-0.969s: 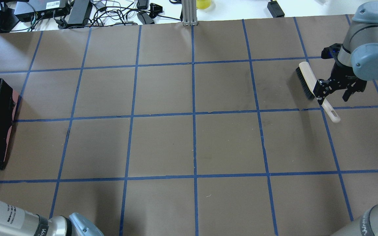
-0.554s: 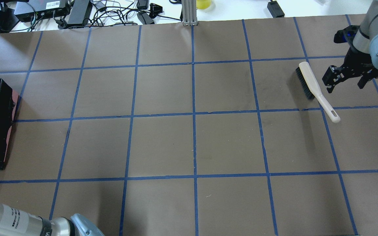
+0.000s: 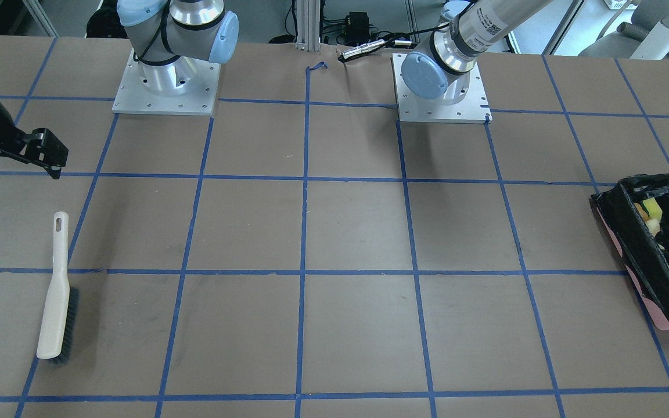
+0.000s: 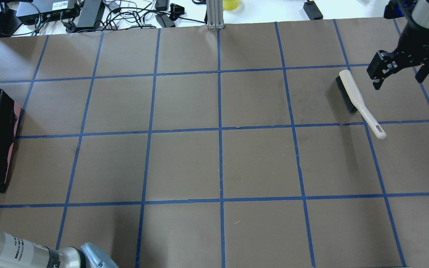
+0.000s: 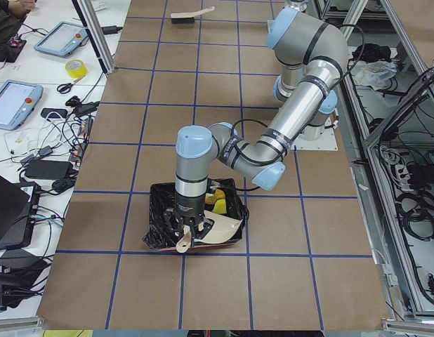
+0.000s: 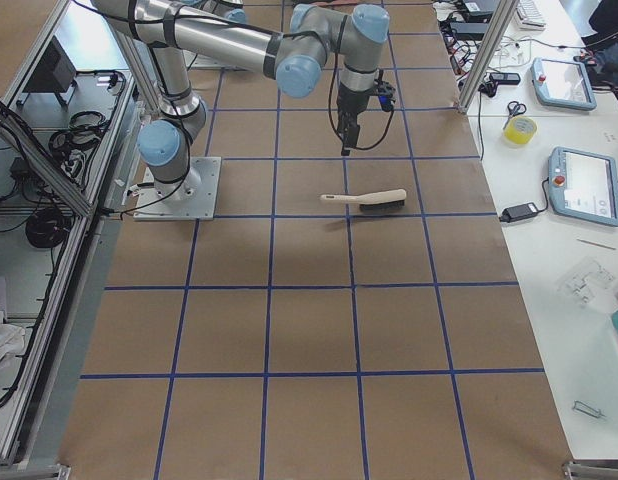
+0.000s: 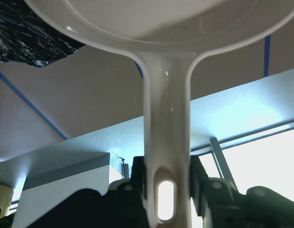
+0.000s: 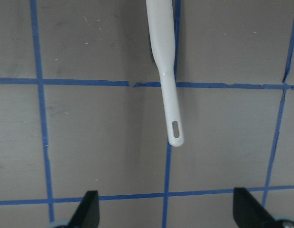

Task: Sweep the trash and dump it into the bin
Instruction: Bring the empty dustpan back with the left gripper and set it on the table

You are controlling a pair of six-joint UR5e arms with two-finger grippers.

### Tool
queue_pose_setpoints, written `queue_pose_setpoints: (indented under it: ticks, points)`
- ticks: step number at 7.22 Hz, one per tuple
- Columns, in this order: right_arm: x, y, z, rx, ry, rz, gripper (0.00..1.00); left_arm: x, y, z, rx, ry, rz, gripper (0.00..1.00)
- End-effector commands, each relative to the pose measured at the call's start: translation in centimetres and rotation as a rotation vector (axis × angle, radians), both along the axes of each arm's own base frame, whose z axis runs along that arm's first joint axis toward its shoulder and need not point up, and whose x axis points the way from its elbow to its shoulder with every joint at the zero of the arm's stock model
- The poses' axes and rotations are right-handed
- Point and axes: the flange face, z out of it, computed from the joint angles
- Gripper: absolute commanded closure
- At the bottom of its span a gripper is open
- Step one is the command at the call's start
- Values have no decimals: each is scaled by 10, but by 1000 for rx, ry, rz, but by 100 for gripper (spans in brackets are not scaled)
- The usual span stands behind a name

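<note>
Surface: the table (image 4: 184, 163) is covered in brown paper, marked off by a blue tape grid (image 4: 220, 130). The bin (image 3: 642, 255) sits at the table's left end, and the trash (image 3: 651, 208) lies inside it. The left tool (image 7: 167, 190) is clamped on the handle of the dustpan (image 7: 166, 118), over the bin. The right tool (image 4: 399, 77) hangs with fingers apart near the right far corner, beside the brush (image 4: 352, 93), which lies flat. Cables (image 4: 132, 16) crowd the white bench beyond the far edge.

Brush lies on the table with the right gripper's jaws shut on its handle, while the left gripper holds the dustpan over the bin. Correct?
Not the grip: the overhead view shows the right gripper with jaws open, apart from the brush, which lies alone on the table. The left gripper does hold the dustpan over the bin.
</note>
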Motion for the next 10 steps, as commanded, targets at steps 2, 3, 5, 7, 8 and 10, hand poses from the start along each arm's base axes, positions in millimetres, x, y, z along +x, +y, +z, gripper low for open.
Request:
queue_pose_setpoints:
  ticks: [2, 3, 5, 7, 8, 10]
  points:
    - [118, 11, 41, -99, -65, -71, 0, -9, -3, 12, 11, 64, -85, 100]
    - [141, 13, 47, -150, -68, -10, 0, -15, -5, 29, 33, 175, -105, 100]
    - [148, 8, 45, -192, -76, 5, 0, -47, -25, 81, 57, 363, -40, 100]
    - [148, 4, 36, -171, -81, -5, 0, -133, -80, 72, 73, 460, -10, 100]
    - [148, 2, 42, -191, -85, -10, 0, -177, -110, 62, 63, 490, 8, 100]
    - [147, -1, 41, -189, -85, -7, 0, -260, -158, 23, 66, 558, 54, 100]
